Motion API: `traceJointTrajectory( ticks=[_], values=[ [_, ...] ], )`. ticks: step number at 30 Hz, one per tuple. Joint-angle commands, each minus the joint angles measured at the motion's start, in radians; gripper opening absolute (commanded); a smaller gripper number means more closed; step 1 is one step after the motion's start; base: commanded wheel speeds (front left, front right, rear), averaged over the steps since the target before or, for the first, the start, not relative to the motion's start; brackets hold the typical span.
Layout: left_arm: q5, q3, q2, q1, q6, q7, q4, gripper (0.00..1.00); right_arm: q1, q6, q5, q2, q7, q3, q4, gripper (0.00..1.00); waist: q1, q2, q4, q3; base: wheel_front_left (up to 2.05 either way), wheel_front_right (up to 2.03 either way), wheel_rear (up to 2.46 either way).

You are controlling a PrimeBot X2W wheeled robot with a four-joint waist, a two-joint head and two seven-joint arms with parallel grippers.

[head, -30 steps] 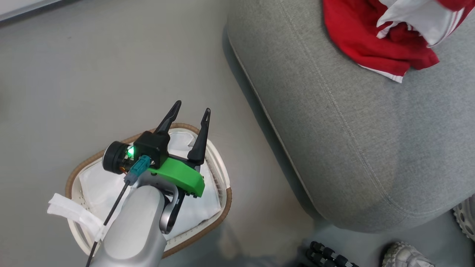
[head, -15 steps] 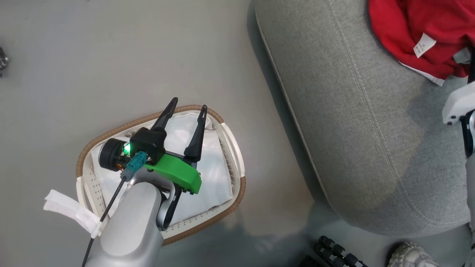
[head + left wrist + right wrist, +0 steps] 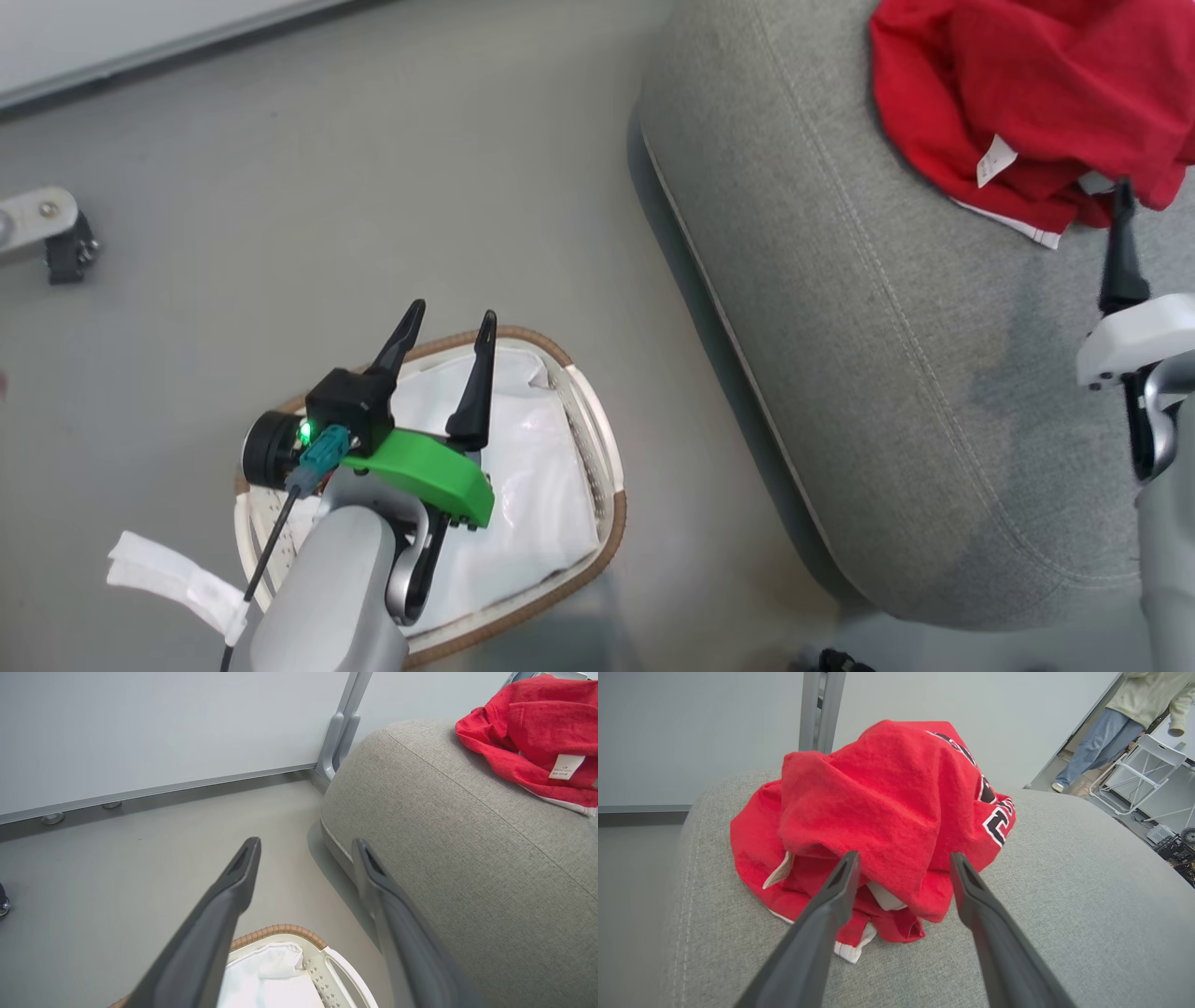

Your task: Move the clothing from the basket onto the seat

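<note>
The clothing (image 3: 887, 812) lies as 1 crumpled red heap on the seat (image 3: 887, 373). The right gripper (image 3: 904, 856) is spread wide and holds nothing; its tips are just in front of the heap. The left gripper (image 3: 453, 310), also wide and empty, hangs above the basket (image 3: 609, 523), where the white lining (image 3: 532, 495) shows. The danger, I think: when the right arm moves, a finger can catch a loose fold or the label (image 3: 777, 872) and drag the cloth toward the seat's edge.
</note>
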Motion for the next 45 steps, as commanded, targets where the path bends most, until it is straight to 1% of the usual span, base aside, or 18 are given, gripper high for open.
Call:
traceJointTrajectory(
  ticks=[1,4,7,9,12,18,22,26,29,33,40,45],
  values=[
    [0.003,0.011,-0.001,0.026,-0.003,0.001,-0.004,1.0,0.029,-0.001,0.019,0.002,0.0,0.025,-0.026,1.0,0.0,0.0,0.018,-0.079,0.0,0.0,0.0],
    [0.008,0.031,-0.005,0.053,-0.003,0.001,-0.01,1.0,0.058,-0.001,0.054,0.008,0.0,0.091,-0.075,1.0,0.0,0.0,0.042,-0.117,0.0,0.0,0.0],
    [0.01,0.048,-0.008,0.08,-0.002,0.001,-0.014,1.0,0.08,-0.001,0.084,0.009,0.0,0.147,-0.116,1.0,0.0,0.0,0.082,-0.153,0.0,0.0,0.0],
    [0.008,0.059,-0.009,0.093,0.003,0.001,-0.019,1.0,0.092,-0.001,0.108,0.026,0.0,0.16,-0.139,1.0,0.0,0.0,0.114,-0.172,0.0,0.0,0.0],
    [-0.016,0.067,-0.01,0.114,0.021,0.001,-0.03,1.0,0.108,-0.001,0.128,0.049,0.0,0.184,-0.159,1.0,0.0,0.0,0.16,-0.196,0.0,0.0,0.0],
    [-0.03,0.095,-0.01,0.156,0.082,0.001,-0.017,1.0,0.148,-0.001,0.155,0.094,0.0,0.229,-0.157,1.0,0.0,0.0,0.255,-0.244,0.0,0.0,0.0],
    [-0.027,0.127,-0.01,0.184,0.103,0.001,-0.023,1.0,0.178,-0.001,0.166,0.116,0.0,0.245,-0.149,1.0,0.0,0.0,0.302,-0.27,0.0,0.0,0.0],
    [-0.011,0.163,-0.01,0.214,0.116,0.001,-0.032,1.0,0.214,-0.001,0.164,0.124,0.0,0.268,-0.133,1.0,0.0,0.0,0.338,-0.296,0.0,0.0,0.0],
    [-0.003,0.187,-0.01,0.243,0.127,0.001,-0.045,1.0,0.242,-0.001,0.164,0.125,0.0,0.274,-0.12,1.0,0.0,0.0,0.357,-0.316,0.0,0.0,0.0],
    [0.012,0.202,-0.01,0.283,0.123,0.001,-0.055,1.0,0.282,-0.001,0.181,0.126,0.0,0.283,-0.104,1.0,0.0,0.0,0.37,-0.343,0.0,0.0,0.0],
    [0.021,0.231,-0.01,0.351,0.11,0.001,-0.064,1.0,0.348,-0.001,0.204,0.127,0.0,0.297,-0.088,1.0,0.0,0.0,0.358,-0.394,0.0,0.0,0.0],
    [0.008,0.24,-0.01,0.38,0.09,0.001,-0.067,1.0,0.374,-0.001,0.209,0.126,0.0,0.3,-0.076,1.0,0.0,0.0,0.347,-0.416,0.0,0.0,0.0]
  ],
)
